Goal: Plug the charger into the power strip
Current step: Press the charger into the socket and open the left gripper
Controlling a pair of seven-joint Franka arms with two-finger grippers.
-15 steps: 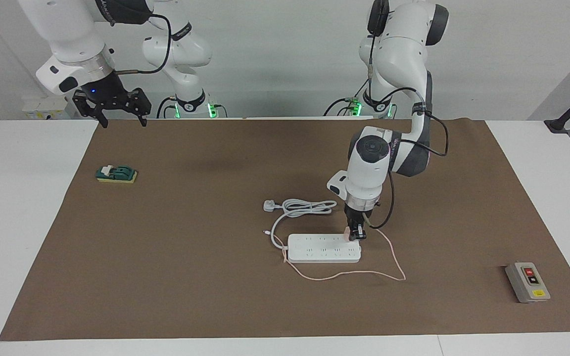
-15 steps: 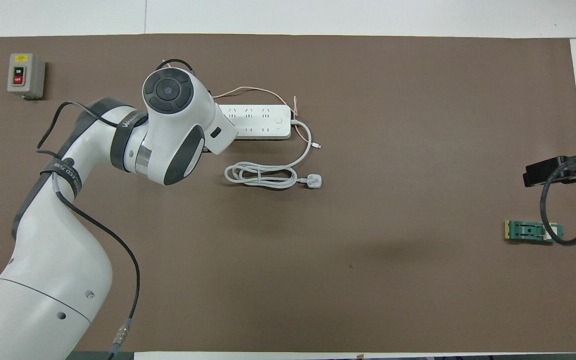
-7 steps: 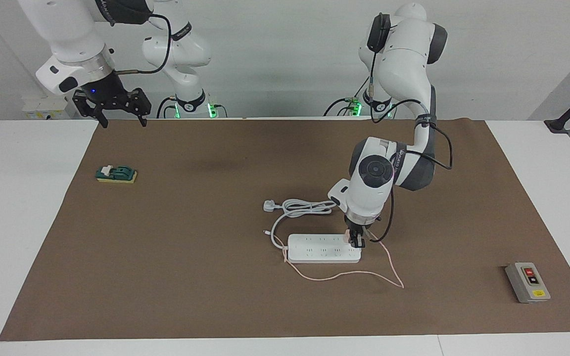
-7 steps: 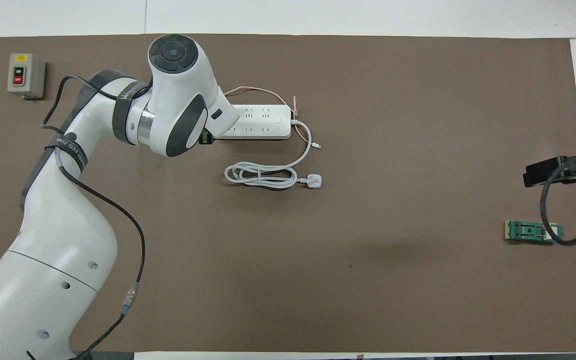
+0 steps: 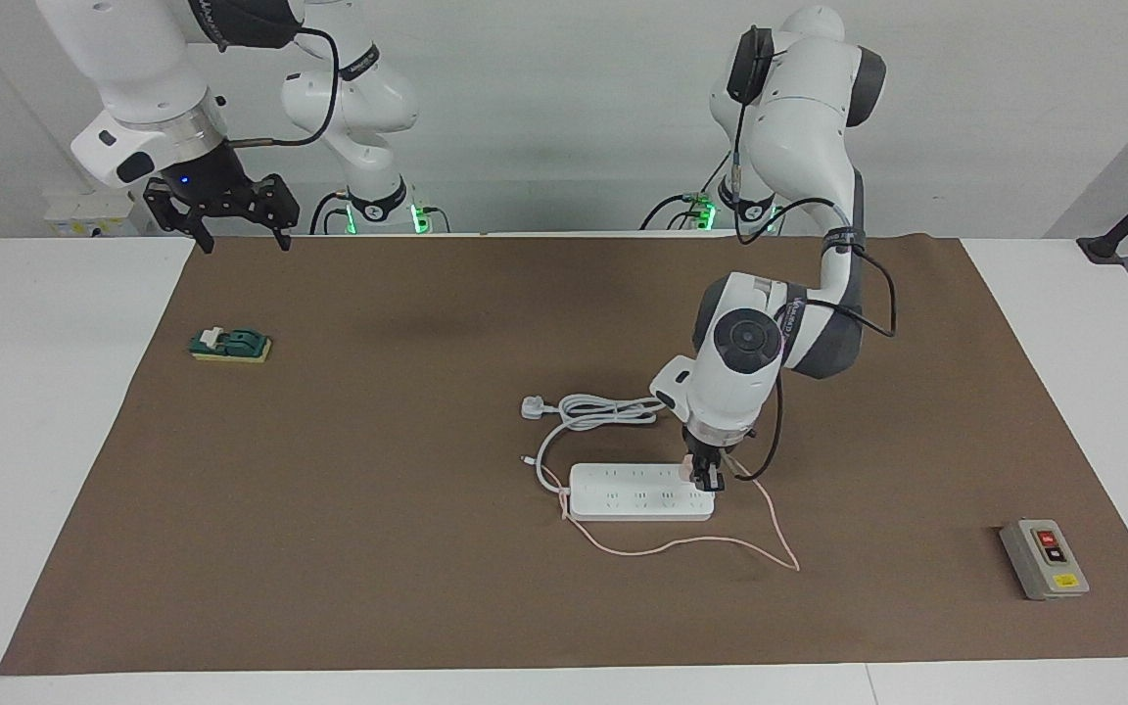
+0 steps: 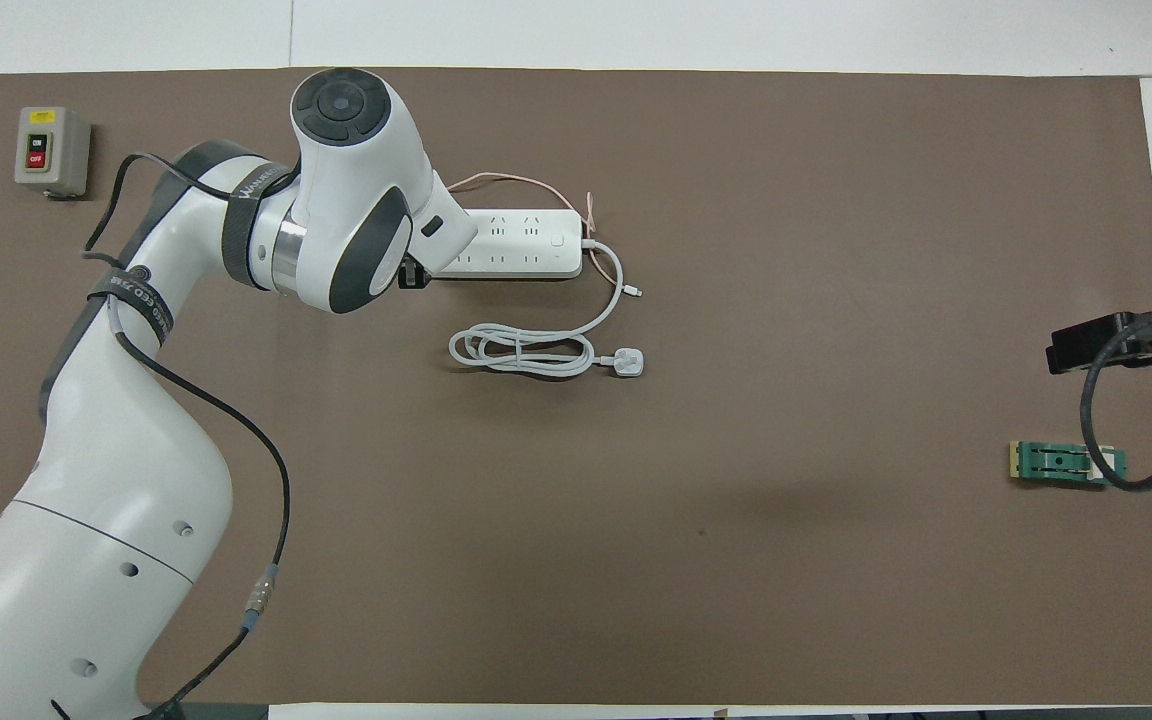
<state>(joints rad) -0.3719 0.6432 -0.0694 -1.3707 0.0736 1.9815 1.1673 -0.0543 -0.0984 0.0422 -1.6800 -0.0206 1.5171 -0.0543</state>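
The white power strip [image 5: 637,492] [image 6: 526,244] lies flat on the brown mat. My left gripper [image 5: 705,480] points straight down at the strip's end toward the left arm's side, shut on the small pink charger [image 5: 688,471], which sits on the strip's top face there. The charger's thin pink cable [image 5: 711,544] [image 6: 506,181] loops over the mat beside the strip. In the overhead view the left arm's wrist hides the charger and that end of the strip. My right gripper [image 5: 228,223] waits open in the air over the mat's short edge at the right arm's end.
The strip's thick white cord [image 5: 603,411] [image 6: 521,352] lies coiled nearer the robots, ending in a white plug [image 5: 533,406]. A grey button box [image 5: 1044,559] [image 6: 51,151] stands toward the left arm's end. A green and yellow block [image 5: 230,345] [image 6: 1066,463] lies toward the right arm's end.
The left arm's wrist has only turned a little, with the charger still gripped at the strip's end. The pink cable shifted slightly. The right arm has not moved.
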